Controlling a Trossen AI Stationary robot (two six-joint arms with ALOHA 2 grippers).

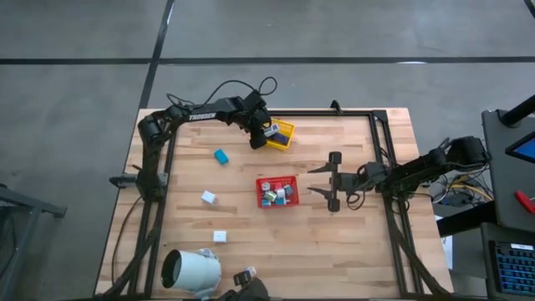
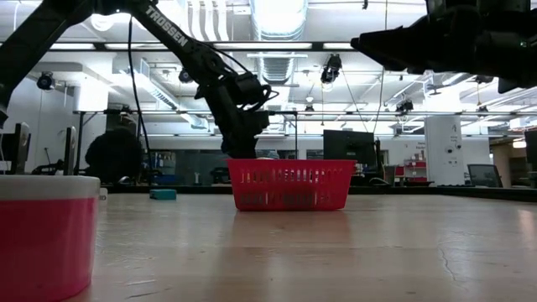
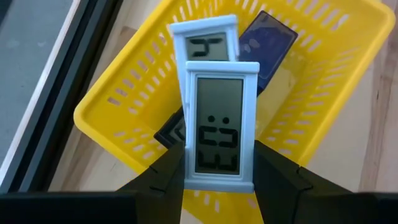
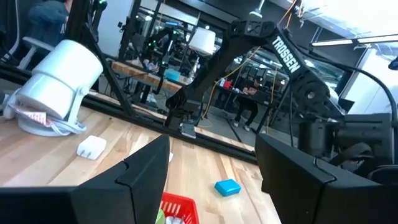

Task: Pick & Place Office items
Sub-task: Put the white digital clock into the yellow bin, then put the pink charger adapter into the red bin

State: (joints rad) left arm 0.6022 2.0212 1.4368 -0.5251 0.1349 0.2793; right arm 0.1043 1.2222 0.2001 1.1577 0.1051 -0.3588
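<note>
Over the yellow tray [image 3: 112,118], the left gripper [image 3: 219,180] has its jaws clenched on a small white clock [image 3: 219,124] by its side edges. It looks light, rigid and slick-cased, so a low pinch on the frame suits it. The right gripper [image 1: 322,181] waits beside the red tray [image 1: 277,180], jaws released.

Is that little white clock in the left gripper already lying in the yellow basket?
Not yet. The white clock is clamped in the left gripper, above the yellow basket.
</note>
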